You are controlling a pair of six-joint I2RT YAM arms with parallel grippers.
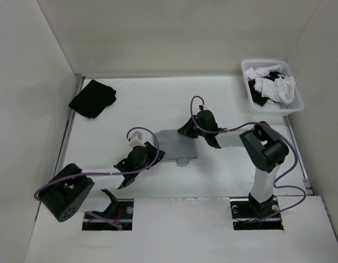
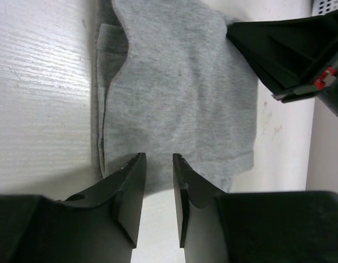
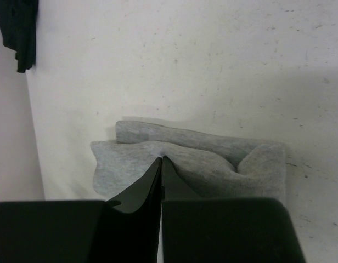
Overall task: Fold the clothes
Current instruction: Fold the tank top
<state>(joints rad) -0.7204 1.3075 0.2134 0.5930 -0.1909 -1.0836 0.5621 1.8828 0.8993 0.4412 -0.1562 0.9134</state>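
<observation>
Closest to the left wrist lens, the left hand [image 2: 157,158] has its two dark fingers parted by a narrow gap. It is released, with nothing clamped between them, and its tips sit right at one hem of the grey shirt [image 2: 180,93]. The right hand [image 3: 161,160] is clenched tight on a pinch of that shirt, and the cloth puckers up around its tips.

The shirt is a plain light heather-grey knit, thin and soft, with no print. It lies folded into a compact, roughly rectangular bundle. Layered edges show along one side, and a ribbed band curves at one corner. It lies near the middle of the white table [image 1: 158,104], between the two hands.

Counted: one grey shirt, two arms with one hand each, and one black garment [image 1: 93,98] folded flat near the far left corner, well apart from the shirt. There is also one white basket [image 1: 268,62] at the far right, holding a heap of white and black garments [image 1: 273,85].

One small red label [image 2: 322,76] shows on the right hand, its writing too small to read.
</observation>
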